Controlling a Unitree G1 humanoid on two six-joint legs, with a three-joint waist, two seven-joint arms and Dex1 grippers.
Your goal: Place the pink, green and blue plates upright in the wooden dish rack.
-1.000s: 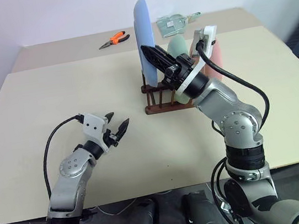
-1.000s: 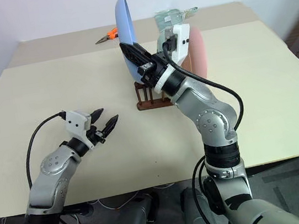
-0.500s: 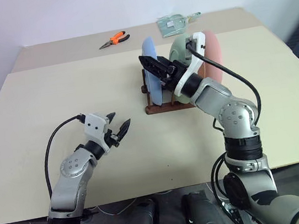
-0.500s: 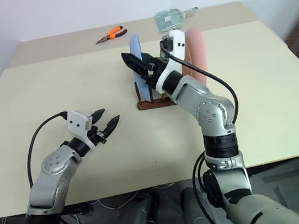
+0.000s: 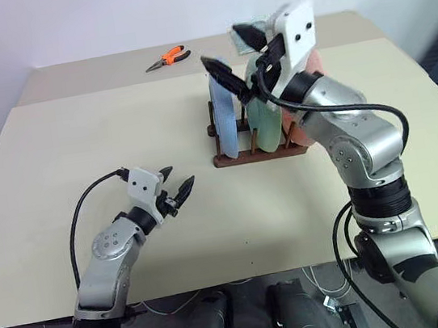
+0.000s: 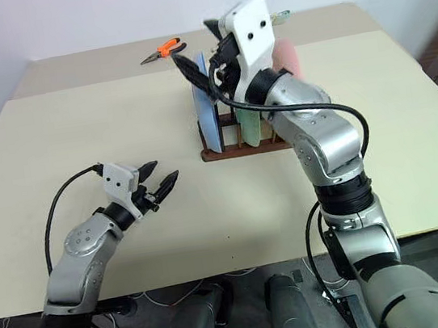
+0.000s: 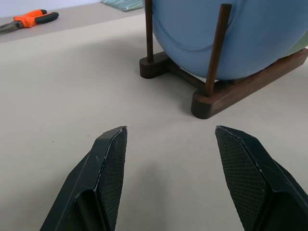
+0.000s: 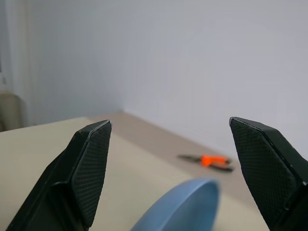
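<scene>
Now released, the blue plate (image 5: 225,122) stands upright in the wooden dish rack (image 5: 257,155) beside green and pink; right end effector (image 5: 228,55) has lifted clear, wide open (empty). Task appears complete.

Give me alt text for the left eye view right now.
Three plates, blue, green and pink, stand upright in a dark wooden rack on a beige table. The right claw hangs open above the blue plate; the left claw hovers open, low over the table. Orange pliers lie at the far edge.
</scene>
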